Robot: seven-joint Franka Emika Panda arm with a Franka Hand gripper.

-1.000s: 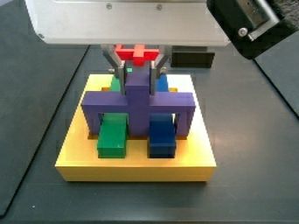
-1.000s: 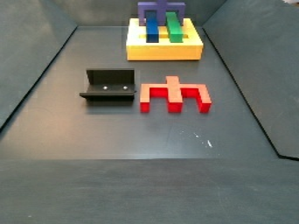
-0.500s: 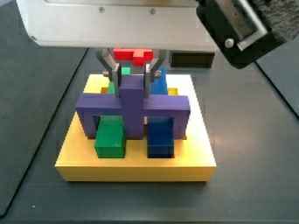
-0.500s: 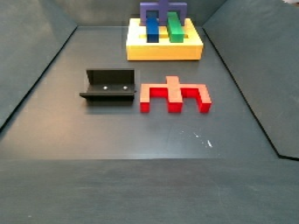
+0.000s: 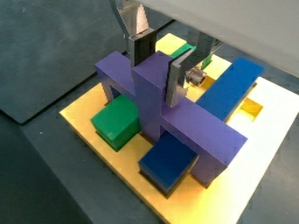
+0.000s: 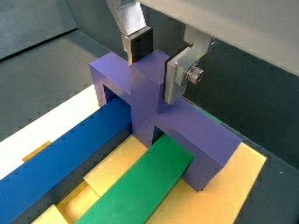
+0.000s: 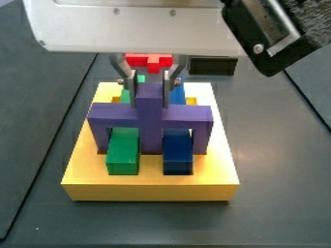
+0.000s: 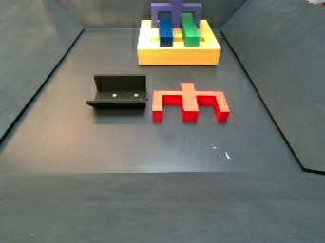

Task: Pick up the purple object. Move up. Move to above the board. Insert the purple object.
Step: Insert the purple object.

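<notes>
Both wrist views show the gripper [image 6: 158, 63] clamping the purple object's [image 6: 163, 109] upright stem, bridge crosswise over the board [image 5: 100, 144].

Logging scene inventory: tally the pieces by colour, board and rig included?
Purple object: 1, on the board, hand around its stem
Green bar: 1
Blue bar: 1
Yellow board: 1
Red block: 1
Black fixture: 1
Total: 6

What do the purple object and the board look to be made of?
Purple object, held at its stem by the claw over the board: likely matte plastic or painted wood; flat colour, no shine, crisp edges. Board: seemingly the same, uniform yellow, matte, no visible grain.
</notes>
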